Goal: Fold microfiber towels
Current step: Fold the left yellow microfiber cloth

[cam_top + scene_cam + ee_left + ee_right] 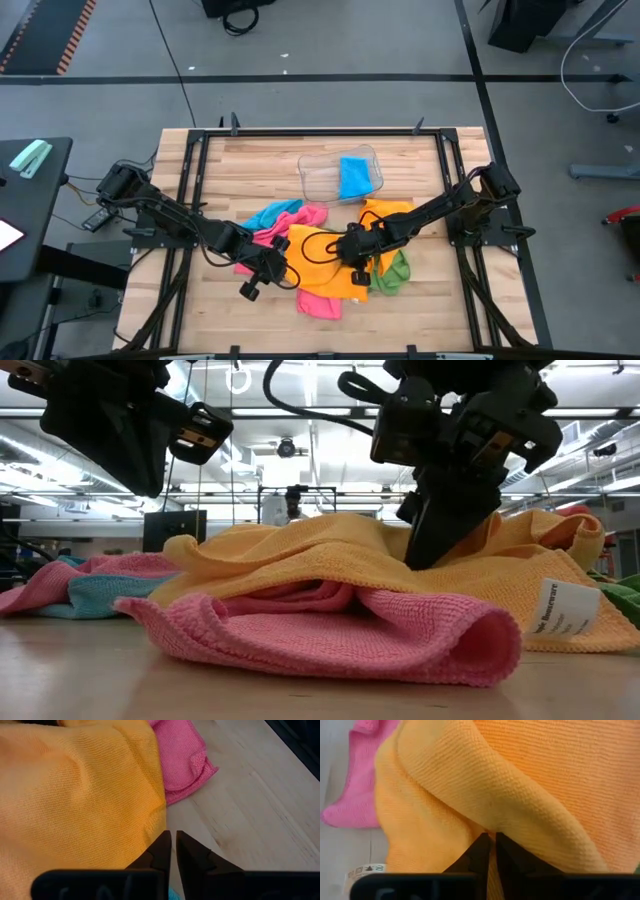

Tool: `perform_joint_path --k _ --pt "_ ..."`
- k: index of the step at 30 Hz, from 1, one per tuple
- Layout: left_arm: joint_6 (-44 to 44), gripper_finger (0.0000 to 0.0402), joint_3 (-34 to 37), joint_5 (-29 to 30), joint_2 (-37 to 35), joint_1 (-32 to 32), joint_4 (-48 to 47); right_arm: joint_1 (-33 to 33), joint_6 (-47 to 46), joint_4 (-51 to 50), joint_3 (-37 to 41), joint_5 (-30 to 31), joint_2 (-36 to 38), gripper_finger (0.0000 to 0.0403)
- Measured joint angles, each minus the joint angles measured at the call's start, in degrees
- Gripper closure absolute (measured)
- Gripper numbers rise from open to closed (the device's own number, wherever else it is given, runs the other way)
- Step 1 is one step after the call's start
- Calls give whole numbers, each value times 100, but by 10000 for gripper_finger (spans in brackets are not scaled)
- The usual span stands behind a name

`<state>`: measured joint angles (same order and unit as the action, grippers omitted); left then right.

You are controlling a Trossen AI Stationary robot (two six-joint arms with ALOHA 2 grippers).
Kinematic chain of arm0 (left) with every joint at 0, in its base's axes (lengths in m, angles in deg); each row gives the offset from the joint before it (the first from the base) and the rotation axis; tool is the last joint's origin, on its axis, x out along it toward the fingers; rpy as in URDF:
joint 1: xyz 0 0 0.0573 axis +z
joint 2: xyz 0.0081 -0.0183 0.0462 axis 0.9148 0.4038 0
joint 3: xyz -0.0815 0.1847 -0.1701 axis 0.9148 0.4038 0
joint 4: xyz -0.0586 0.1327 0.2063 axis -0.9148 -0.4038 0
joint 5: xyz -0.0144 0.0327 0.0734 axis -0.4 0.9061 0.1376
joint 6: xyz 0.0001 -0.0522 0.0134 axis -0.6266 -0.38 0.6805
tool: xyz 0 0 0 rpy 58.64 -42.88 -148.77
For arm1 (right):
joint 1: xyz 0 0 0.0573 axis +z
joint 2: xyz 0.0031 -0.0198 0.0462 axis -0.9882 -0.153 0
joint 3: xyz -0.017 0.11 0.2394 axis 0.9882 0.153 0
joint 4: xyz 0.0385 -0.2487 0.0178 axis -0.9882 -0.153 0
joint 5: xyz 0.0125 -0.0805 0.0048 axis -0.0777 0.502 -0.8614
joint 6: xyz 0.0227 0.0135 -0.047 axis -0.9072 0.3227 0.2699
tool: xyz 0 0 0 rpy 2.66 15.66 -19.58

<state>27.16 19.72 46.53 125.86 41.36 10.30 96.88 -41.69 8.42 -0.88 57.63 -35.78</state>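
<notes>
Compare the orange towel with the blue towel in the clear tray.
The orange towel lies rumpled and spread out on top of the pile on the table; the blue towel sits apart as a compact, neat rectangle inside the clear tray.
The right gripper is shut on a fold of the orange towel; no gripper is near the blue towel.
Both are plain, bright microfiber cloths.

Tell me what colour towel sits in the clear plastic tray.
Blue towel, in the tray; the high view shows it best.
</notes>
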Motion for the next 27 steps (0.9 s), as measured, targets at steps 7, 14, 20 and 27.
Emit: perform_joint_path --k 7,14,20,27 --pt "-1 368 2 1 -22 -2 -417 6 5 -169 -92 29 469 366" --pt "2 378 2 2 -28 -1 -525 219 176 -243 -101 25 884 389" --pt "5 370 2 2 -28 0 -385 515 411 -166 -98 534 522 351" --pt "2 378 2 2 -28 0 -244 675 730 -128 -96 1215 219 315"
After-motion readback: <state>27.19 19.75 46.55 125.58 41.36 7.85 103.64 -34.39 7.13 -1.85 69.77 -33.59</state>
